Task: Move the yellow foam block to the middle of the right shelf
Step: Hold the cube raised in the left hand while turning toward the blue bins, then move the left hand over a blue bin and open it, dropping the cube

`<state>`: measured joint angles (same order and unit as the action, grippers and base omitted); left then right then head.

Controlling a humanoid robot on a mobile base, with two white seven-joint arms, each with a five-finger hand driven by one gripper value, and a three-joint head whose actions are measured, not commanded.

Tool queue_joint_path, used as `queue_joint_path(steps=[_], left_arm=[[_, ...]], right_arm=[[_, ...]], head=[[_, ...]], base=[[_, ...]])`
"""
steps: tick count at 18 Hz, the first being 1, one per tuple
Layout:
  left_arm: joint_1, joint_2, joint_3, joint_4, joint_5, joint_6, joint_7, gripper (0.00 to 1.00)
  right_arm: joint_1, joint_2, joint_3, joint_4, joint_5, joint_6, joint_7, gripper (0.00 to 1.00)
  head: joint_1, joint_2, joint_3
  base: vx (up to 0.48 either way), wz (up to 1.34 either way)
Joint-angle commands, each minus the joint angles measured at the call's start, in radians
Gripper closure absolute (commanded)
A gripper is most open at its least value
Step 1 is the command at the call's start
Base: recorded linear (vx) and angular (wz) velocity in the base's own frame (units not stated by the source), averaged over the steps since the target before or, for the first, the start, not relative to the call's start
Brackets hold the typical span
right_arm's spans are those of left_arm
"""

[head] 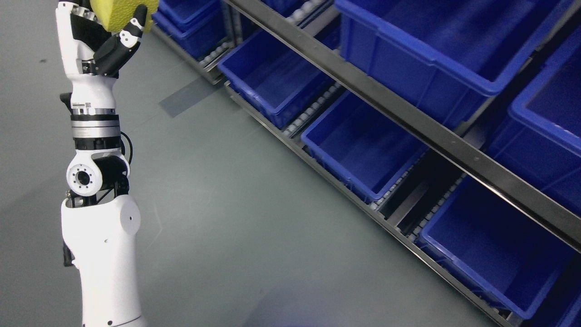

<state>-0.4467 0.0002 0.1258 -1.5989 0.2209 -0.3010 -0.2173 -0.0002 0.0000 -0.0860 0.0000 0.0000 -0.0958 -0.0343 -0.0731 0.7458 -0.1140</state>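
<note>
We see the yellow foam block [121, 12] at the very top left of the head view, cut off by the upper edge, so only its lower part shows. Its surface looks matte and slightly dimpled, with a soft rounded corner. Our left hand [102, 38] grips it: the black-and-white thumb [131, 32] presses against the block's right face, and the other fingers [77, 11] curl around its left side, mostly hidden at the frame edge. The hand is closed on the block and raised high, well above the floor [236, 218].

The hand has a glossy white shell with black jointed segments. Below it the wrist narrows to a band of metal rings, then a round black-and-white joint, then a smooth white forearm [106, 263] that rises from the bottom left edge.

The floor is plain grey-green and smooth, with a darker rectangular patch [188, 96] close to the shelf.

To the right, well apart from the block, stands the shelf [408, 118], a rack of dark metal rails running diagonally across the view, with rows of small white rollers [313, 111] along its tracks. Deep blue plastic bins sit in it on several levels, rectangular with thick rims; one open bin [363, 145] lies near the middle, another [490, 254] at the lower right.
</note>
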Motion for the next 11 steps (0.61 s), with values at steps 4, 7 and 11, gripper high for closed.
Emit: queue_joint_path(steps=[4, 7, 11], left_arm=[[-0.137, 0.017, -0.219, -0.121, -0.002, 0.118, -0.059, 0.62], [-0.252, 0.122, -0.219, -0.119, -0.002, 0.236, -0.135, 0.62], [-0.294, 0.38, -0.277, -0.107, -0.032, 0.313, -0.258, 0.61]], right_arm=[[0.002, -0.017, 0.0, -0.017, 0.003, 0.001, 0.001, 0.0], [0.002, -0.017, 0.0, -0.017, 0.003, 0.001, 0.001, 0.0], [0.002, -0.017, 0.0, -0.017, 0.003, 0.001, 0.001, 0.0]], head=[[0.0, 0.0, 0.0], [0.0, 0.0, 0.0], [0.0, 0.0, 0.0]], base=[[0.335, -0.95], [0.245, -0.79], [0.135, -0.38]])
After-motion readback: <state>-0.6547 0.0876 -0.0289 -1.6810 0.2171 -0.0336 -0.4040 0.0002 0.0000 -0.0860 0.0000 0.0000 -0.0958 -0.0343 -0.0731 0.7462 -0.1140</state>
